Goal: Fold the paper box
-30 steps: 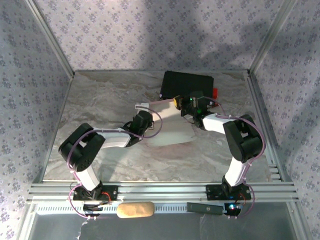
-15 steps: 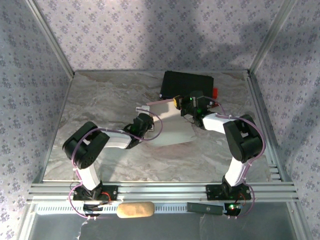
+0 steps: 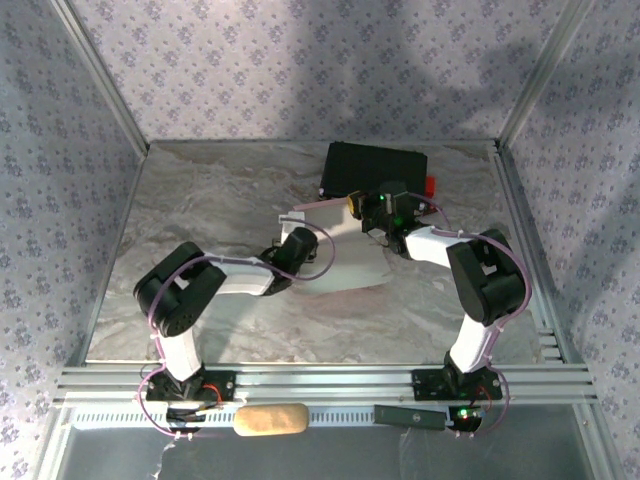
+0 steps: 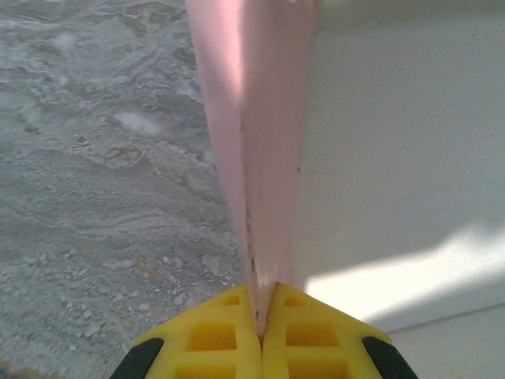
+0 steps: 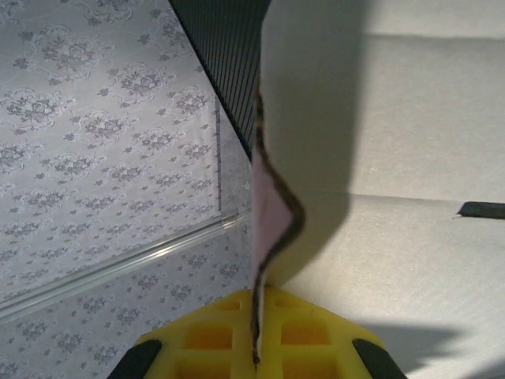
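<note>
Both pincers grip the paper box (image 3: 348, 262), mid-frame on the tabletop (image 3: 220, 200) just below the black case (image 3: 375, 168). The left pincer (image 4: 260, 320) is clenched on a pink flap's edge, the right pincer (image 5: 256, 335) on a wavy tab. It looks like a wall fold. Next, I'd guess, both flaps swing up along their creases.

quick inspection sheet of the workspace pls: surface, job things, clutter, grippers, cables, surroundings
surface: grey marbled table
job's things: paper box, pale face up mid-table, pink flap lifted on its left side
clutter: black case behind the box; tan oblong and dark bar on the front rail
grippers: left gripper shut on the pink flap; right gripper shut on the box's wavy edge
cables: purple cables looped along both arms
surroundings: floral walls, aluminium frame
</note>
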Robot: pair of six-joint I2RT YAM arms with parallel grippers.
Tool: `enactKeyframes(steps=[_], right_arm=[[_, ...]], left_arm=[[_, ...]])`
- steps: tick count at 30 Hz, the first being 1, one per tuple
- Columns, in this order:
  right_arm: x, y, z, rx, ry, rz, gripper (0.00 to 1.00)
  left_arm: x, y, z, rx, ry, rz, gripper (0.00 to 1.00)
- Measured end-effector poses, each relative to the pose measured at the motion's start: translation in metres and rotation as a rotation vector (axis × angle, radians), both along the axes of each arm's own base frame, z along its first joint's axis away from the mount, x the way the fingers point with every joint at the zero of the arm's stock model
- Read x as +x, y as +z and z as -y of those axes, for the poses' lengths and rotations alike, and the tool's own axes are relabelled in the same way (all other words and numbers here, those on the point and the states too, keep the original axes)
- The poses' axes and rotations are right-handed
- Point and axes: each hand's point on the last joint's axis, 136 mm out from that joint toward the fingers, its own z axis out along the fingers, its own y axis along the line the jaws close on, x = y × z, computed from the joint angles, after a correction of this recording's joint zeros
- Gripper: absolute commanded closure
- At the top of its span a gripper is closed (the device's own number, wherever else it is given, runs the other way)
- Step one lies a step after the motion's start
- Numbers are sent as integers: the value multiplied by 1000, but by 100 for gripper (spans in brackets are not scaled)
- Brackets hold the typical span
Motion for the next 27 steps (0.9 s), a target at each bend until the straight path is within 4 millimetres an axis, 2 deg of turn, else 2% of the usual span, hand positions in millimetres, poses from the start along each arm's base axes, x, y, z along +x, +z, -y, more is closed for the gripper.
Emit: enactKeyframes(steps=[8, 19, 24, 27], right_arm=[[-1, 2, -1, 1, 2, 4, 100], [-6, 3, -7, 6, 28, -3, 100], [-6, 3, -7, 7, 32, -5, 100], [-7, 1, -7, 3, 30, -11, 100]], left_arm=[[-4, -1, 0, 95, 184, -5, 100], [-13, -2, -7, 111, 242, -12, 100], [-12, -1, -8, 60, 194, -6, 90], [-8, -2, -9, 51, 166, -12, 80]])
